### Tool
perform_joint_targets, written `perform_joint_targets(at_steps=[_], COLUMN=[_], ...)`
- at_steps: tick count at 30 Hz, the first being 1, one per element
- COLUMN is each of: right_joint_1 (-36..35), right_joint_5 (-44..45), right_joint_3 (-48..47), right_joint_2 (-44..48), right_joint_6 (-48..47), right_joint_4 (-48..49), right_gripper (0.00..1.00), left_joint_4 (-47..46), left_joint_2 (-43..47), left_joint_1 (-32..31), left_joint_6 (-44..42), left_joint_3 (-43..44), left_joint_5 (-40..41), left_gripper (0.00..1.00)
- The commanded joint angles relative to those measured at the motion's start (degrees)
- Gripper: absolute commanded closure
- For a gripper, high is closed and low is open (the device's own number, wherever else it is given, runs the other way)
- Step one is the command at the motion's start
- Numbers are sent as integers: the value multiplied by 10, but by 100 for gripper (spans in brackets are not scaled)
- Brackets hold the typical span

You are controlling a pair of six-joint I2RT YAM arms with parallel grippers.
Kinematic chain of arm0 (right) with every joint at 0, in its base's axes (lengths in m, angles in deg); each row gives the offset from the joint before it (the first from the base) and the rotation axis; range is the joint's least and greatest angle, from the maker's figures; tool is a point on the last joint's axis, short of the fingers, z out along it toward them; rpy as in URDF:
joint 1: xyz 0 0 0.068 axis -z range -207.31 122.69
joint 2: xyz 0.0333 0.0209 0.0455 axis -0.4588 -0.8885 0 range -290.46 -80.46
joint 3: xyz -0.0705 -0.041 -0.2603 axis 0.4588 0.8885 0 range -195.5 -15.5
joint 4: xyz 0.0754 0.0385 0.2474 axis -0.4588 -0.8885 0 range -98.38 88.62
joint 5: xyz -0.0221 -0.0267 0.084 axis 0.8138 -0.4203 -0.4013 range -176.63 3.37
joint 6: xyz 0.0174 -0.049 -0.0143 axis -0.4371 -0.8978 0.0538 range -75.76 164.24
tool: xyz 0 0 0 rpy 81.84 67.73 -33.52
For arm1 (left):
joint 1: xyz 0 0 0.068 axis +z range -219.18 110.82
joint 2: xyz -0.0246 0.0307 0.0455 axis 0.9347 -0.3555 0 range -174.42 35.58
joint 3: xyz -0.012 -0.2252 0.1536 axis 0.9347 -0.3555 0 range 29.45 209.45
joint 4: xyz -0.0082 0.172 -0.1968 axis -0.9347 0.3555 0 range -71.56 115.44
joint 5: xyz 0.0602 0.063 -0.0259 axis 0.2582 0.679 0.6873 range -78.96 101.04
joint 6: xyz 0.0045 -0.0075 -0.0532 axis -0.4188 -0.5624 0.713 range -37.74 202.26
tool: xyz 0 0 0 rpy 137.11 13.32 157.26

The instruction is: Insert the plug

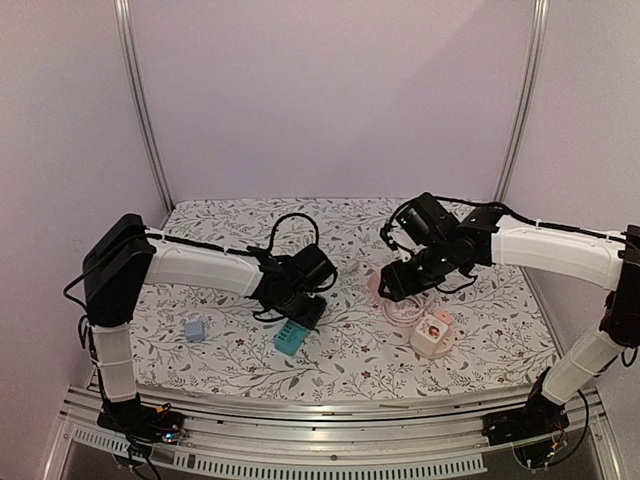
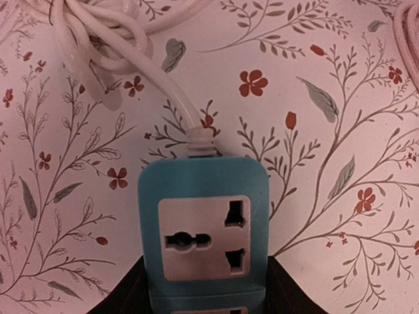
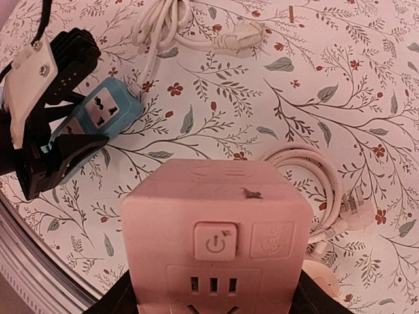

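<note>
My left gripper (image 2: pixel 204 288) is shut on a teal power strip (image 2: pixel 203 222), whose white socket face points up; the strip lies on the flowered cloth (image 1: pixel 290 338). Its white cord (image 2: pixel 98 46) is bundled beyond it and ends in a white plug (image 3: pixel 239 36) lying on the cloth. My right gripper (image 3: pixel 216 294) is shut on a pink cube socket (image 3: pixel 216 222) with a power button on top. In the top view the right gripper (image 1: pixel 400 282) hangs right of centre, apart from the left gripper (image 1: pixel 300 305).
A coiled white cable (image 3: pixel 314 190) with its own plug (image 3: pixel 357 219) lies beside the pink cube. Another pink-white cube (image 1: pixel 432 333) sits near the front right. A small light-blue block (image 1: pixel 195 330) lies front left. The table's metal edge (image 3: pixel 39 261) is close.
</note>
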State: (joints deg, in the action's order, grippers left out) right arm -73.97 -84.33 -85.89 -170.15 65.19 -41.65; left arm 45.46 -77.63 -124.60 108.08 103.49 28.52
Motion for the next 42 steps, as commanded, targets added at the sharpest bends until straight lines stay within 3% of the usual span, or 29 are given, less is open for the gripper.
perform_joint_targets(at_steps=[1,9,14,20,27,42], right_joint_1=[6,6,5,4,-22,-58], right_joint_5=[43,41,32,-14,-49,-122], right_joint_3=[14,70,64,19,-33,-187], right_joint_2=[35,91,110,82,39,-103], right_joint_6=[-21,-55,-65,-72,-89,-178], right_joint_4=[6,77,69,21,-16,-108], right_gripper=[100,100,100,100,100,100], left_joint_4=[-8,23,-8,-42,-77,-235], left_joint_2=[-6,22,46,77,154,355], left_joint_1=[-13,-26,-28,-27,-13,62], left_joint_6=[-65,-58,-46,-48,-44,-17], left_joint_3=[11,-4,-32,-52,-111,-339], left_joint_5=[-94,-159,-155,-127,-113,-11], left_gripper=[90,82,41,4,2,1])
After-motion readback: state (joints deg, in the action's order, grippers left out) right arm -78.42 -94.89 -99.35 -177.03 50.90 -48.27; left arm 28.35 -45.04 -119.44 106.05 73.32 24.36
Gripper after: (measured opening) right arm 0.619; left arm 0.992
